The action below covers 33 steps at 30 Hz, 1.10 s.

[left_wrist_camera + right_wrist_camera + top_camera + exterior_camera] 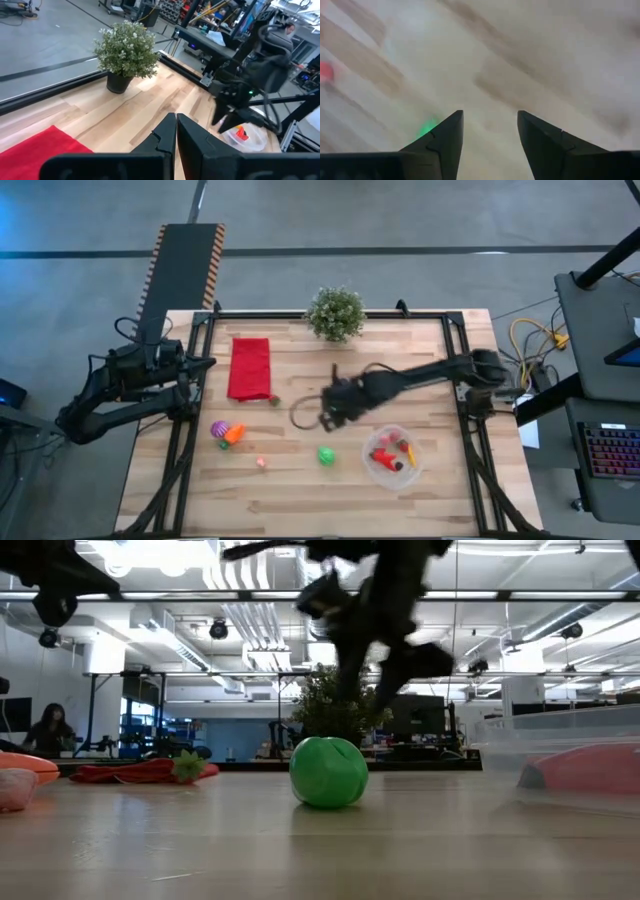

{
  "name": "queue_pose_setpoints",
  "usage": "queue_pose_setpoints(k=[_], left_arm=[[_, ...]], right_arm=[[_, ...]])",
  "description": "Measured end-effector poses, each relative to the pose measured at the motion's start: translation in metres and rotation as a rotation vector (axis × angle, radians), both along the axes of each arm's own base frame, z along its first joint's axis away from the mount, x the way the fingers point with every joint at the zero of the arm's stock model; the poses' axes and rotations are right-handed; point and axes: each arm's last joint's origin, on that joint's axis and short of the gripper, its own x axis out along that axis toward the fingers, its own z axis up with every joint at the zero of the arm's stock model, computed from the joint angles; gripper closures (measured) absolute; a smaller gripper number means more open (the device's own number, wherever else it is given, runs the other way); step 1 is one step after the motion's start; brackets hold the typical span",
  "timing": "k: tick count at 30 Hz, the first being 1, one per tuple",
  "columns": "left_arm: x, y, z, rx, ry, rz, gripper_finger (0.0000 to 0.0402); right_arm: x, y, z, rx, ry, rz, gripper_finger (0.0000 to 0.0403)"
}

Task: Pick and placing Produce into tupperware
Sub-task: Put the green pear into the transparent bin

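The tupperware (392, 456) is a round clear bowl on the table's right near part, with red and orange produce inside. A green ball (326, 455) (328, 772) rests on the wood to its left. A purple, an orange and a small green piece (226, 432) lie together farther left, with a small pink piece (262, 463) near them. My right gripper (322, 418) (490, 120) hangs open and empty above the table, just beyond the green ball. My left gripper (176, 122) is shut and waits at the table's left edge.
A red folded cloth (250, 367) lies on the far left part of the table, with a small red and green piece (274, 399) at its near corner. A potted plant (335, 312) stands at the far edge. Bare wood lies between the green ball and the near edge.
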Motion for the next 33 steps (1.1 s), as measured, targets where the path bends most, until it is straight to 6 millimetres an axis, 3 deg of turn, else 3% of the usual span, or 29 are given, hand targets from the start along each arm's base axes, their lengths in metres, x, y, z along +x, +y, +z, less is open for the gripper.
queue_pose_setpoints(k=[7,11,17,20,26,33], left_arm=[[0.003,0.001,0.000,-0.005,0.016,0.003,0.0402],[0.002,0.001,0.000,-0.003,0.008,0.003,0.0402],[-0.001,0.000,0.000,-0.021,-0.013,0.009,0.0402],[-0.001,0.000,0.000,-0.021,-0.015,0.009,0.0402],[-0.001,0.000,0.000,-0.021,-0.014,0.006,0.0402],[-0.001,0.000,0.000,-0.021,-0.013,0.008,0.0402]], right_arm=[[0.069,-0.049,-0.014,0.000,-0.081,0.168,0.0227],[0.102,-0.058,-0.006,-0.008,-0.168,0.237,0.0227],[0.136,-0.064,-0.010,-0.067,-0.192,0.322,0.0213],[0.143,-0.069,-0.014,-0.106,-0.234,0.328,0.0203],[0.140,-0.078,-0.024,-0.089,-0.195,0.326,0.0191],[0.155,-0.079,-0.031,-0.152,-0.318,0.403,0.0191]])
